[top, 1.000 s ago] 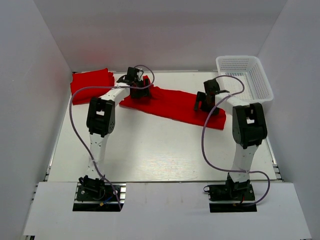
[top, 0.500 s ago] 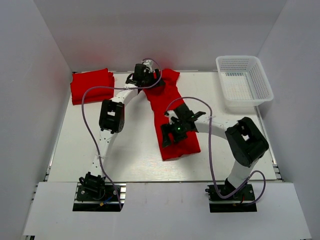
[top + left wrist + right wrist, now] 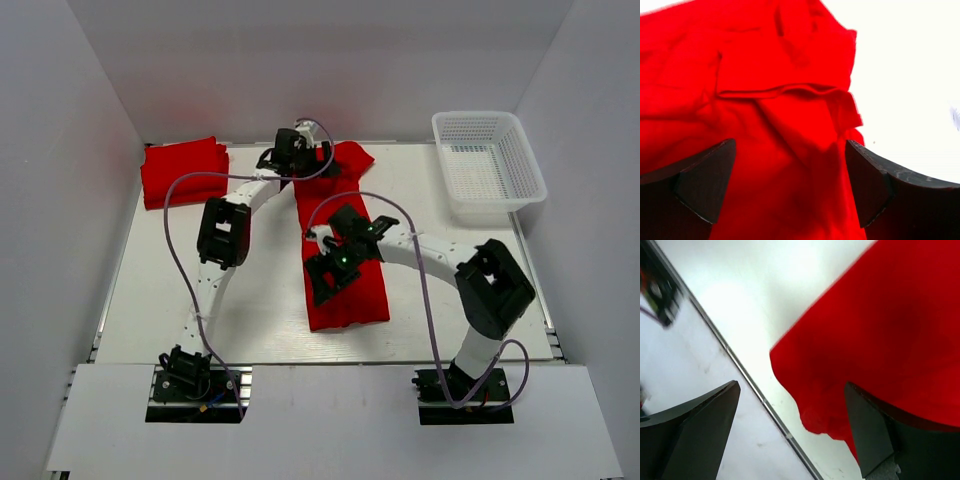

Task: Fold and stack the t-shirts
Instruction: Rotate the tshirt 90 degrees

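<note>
The white table (image 3: pixel 250 300) fills the middle of the top view. A long red t-shirt (image 3: pixel 352 295) lies on it as a narrow strip, running from the upper centre of the frame down to just below centre. Its upper end is bunched and wider, and its lower end is squared off. A white mesh basket (image 3: pixel 495 208) stands at the upper right, well apart from the cloth. A second red t-shirt, folded (image 3: pixel 182 172), sits at the upper left corner of the table.

The left gripper (image 3: pixel 305 160) is over the strip's upper end and the right gripper (image 3: pixel 322 290) is over its lower part.

In the left wrist view, the left gripper (image 3: pixel 790 142) has its jaws spread wide. Rumpled red cloth (image 3: pixel 765 100) with a folded hem ridge fills the gap between them, and nothing is pinched. Bare table (image 3: pixel 910 75) shows at the right of that frame.

In the right wrist view, the right gripper (image 3: pixel 791 385) also has its jaws wide apart and clamps nothing. The cloth's corner (image 3: pixel 880 340) takes up the right half of the frame and passes behind the right-hand finger. Whether it touches that finger cannot be told. The table (image 3: pixel 765 290) and its edge line cross the left half diagonally.

Only the wrist views show the gap between the jaws, and only the top view shows the shirt's whole length.
</note>
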You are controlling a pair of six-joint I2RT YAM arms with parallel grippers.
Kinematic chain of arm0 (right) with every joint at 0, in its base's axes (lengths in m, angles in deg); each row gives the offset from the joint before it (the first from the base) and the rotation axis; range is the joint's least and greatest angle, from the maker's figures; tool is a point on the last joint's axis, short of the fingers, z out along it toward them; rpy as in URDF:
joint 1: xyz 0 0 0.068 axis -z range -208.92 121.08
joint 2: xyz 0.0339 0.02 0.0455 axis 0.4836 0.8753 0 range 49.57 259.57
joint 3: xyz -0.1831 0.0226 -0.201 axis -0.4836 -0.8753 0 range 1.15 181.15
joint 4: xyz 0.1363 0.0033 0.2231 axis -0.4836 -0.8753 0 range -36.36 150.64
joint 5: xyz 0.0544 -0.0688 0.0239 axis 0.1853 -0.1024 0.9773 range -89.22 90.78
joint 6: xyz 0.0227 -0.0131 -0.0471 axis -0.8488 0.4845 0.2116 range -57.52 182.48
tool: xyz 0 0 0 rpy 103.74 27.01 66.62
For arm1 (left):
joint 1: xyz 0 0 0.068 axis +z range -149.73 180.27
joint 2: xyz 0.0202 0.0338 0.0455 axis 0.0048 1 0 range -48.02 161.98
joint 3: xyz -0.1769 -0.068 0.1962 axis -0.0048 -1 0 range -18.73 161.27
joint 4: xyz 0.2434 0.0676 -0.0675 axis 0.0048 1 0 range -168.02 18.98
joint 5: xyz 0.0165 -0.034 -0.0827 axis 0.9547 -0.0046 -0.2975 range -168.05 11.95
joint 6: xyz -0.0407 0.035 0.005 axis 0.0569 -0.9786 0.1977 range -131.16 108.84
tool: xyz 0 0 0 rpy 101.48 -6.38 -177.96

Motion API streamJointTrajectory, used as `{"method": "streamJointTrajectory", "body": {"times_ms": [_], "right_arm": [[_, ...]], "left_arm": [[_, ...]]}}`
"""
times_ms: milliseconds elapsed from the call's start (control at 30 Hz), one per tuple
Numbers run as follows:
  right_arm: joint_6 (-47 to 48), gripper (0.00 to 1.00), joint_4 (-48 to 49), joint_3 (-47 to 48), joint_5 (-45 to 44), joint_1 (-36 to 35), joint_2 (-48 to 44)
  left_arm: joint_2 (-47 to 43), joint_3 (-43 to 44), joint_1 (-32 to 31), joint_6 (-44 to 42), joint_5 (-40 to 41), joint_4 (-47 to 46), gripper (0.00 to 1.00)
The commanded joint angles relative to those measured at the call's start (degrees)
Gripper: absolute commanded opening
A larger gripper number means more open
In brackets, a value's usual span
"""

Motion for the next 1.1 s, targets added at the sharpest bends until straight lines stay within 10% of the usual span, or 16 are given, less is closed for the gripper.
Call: {"method": "streamJointTrajectory", "body": {"times_ms": [0,467,667,1067], "right_arm": [[-0.85,0.90,-2.59,7.48,-8.24,0.44,-5.52],[-6.66,0.90,-6.64,32.08,-28.20,16.17,4.21],[-6.40,0.90,-8.74,47.01,-23.73,21.27,16.26],[-5.96,0.85,1.35,60.66,-28.12,22.15,32.96]], "left_arm": [[-11.11,0.95,-0.05,-2.91,2.52,1.53,1.00],[-40.03,-26.26,0.39,-8.63,19.75,16.56,1.00],[-47.77,-45.85,-1.71,-6.43,-1.30,13.32,1.00],[-51.47,-58.71,-13.23,-5.46,-10.66,8.75,1.00]]}}
